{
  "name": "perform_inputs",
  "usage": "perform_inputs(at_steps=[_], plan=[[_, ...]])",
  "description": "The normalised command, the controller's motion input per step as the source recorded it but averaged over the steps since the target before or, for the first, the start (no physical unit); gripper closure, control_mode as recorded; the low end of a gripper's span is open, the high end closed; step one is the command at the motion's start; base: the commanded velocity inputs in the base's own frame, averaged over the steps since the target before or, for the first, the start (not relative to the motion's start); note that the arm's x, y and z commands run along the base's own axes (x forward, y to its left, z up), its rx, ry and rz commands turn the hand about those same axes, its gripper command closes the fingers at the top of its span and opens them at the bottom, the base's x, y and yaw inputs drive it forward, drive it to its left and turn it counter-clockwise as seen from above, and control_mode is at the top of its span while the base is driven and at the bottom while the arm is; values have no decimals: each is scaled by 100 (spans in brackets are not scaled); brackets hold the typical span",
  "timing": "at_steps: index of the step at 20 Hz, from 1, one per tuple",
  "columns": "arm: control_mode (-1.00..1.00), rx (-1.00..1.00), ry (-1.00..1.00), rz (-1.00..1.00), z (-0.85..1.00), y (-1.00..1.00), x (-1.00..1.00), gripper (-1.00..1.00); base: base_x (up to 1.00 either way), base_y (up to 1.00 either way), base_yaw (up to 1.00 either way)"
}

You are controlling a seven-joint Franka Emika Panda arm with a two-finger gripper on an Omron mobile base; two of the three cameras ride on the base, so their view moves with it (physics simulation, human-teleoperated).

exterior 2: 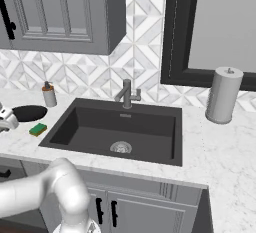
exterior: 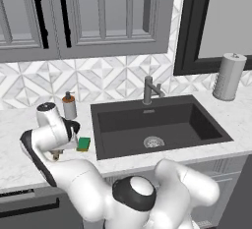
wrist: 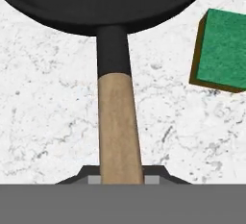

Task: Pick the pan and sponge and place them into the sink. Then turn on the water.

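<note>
Hand view: the two-finger gripper has its jaws pinched on the light wooden stick handle of the round black frying pan, whose bowl lies straight ahead of the jaws on the white marbled counter. Small green-faced rectangular sponge with a yellow layer lies ahead and to one side of the jaws, apart from the handle; right base view shows the large dark grey rectangular sink just beyond that sponge

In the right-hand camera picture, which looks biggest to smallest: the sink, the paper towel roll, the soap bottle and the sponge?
1. sink
2. paper towel roll
3. soap bottle
4. sponge

The last two look close in size, so that order is unsure.
</note>
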Motion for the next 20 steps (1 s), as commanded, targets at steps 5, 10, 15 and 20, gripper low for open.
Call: perform_inputs(at_steps=[5, 10, 15, 20], plan=[[-100, 0, -35, 2, 47, -99, -31, 100, 0, 0, 0], [-100, 2, -44, 8, 68, -89, -24, 100, 0, 0, 0], [-100, 2, -12, 10, 58, -80, -2, 100, 0, 0, 0], [-100, 0, -3, 16, 52, -70, -3, 100, 0, 0, 0]])
